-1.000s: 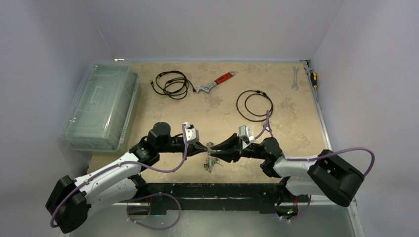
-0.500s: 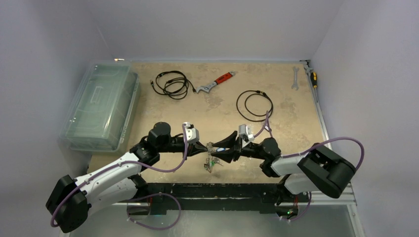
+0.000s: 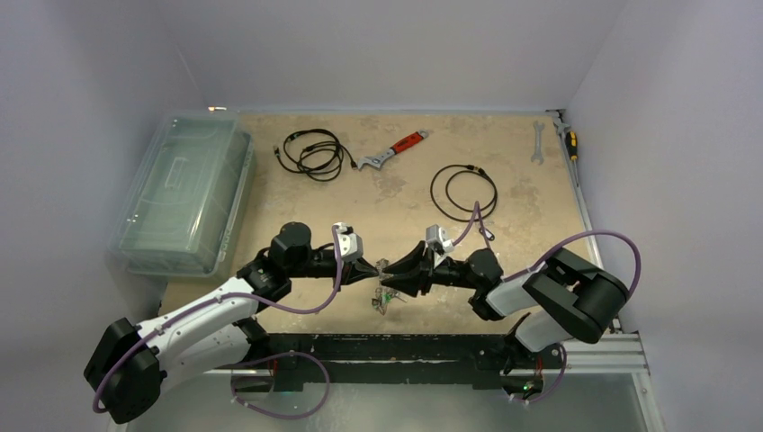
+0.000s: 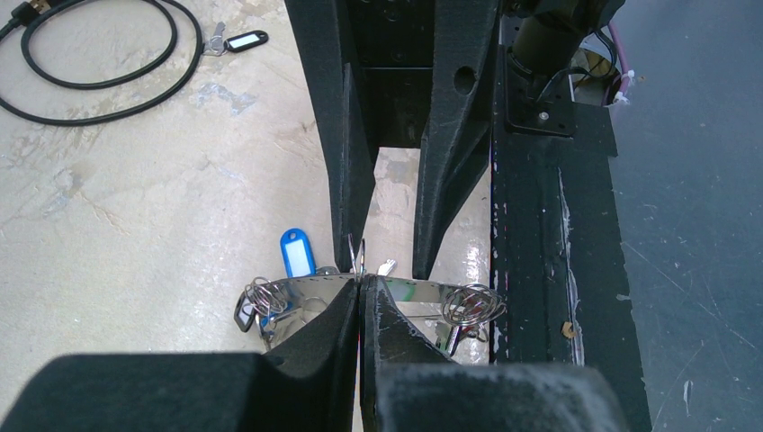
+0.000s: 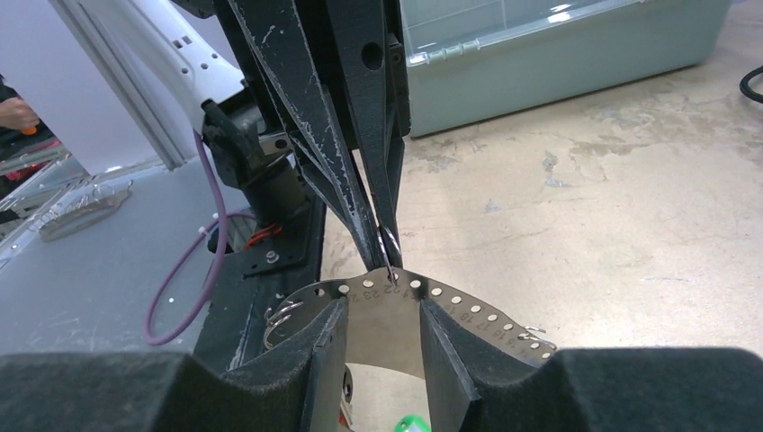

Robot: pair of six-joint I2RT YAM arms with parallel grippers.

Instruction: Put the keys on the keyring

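Since the left gripper (image 4: 360, 290) grips the keyring (image 5: 468, 315) only by its thin upper edge, fingers pressed together on the strip, the hold looks slight. The ring sits right at its tips, raised above the table (image 3: 540, 207), on the side facing the right gripper (image 4: 384, 267).

Right gripper: fingers spread, coming in head-on at the left gripper and straddling its pinch point. Tips are just short of the strip and clamp nothing I can see.

Risks, as I judge them:
- A push or closing move by the right fingers could swivel the strip in the pinch or pull it free, because the edge grip is so narrow.
- The two sets of tips stand very close, so a small misaim would knock them together.
- Small wire loops (image 4: 472, 306) ride on the strip either side of the left gripper. A tilt could slide them along it. I cannot tell whether the strip's ends are joined.
- The keys (image 4: 294, 254), a blue tag among them, hang low beneath the left gripper. If they swing they may snag a finger.
- A dark-tagged key (image 4: 236, 41) lies well away from the left gripper, beside a black cable (image 4: 90, 86), and appears not yet threaded.

Orientation: a flat punched strip standing on edge, long axis crosswise to the left gripper's fingers. It crests at the pinch, and both ends seem to droop away.
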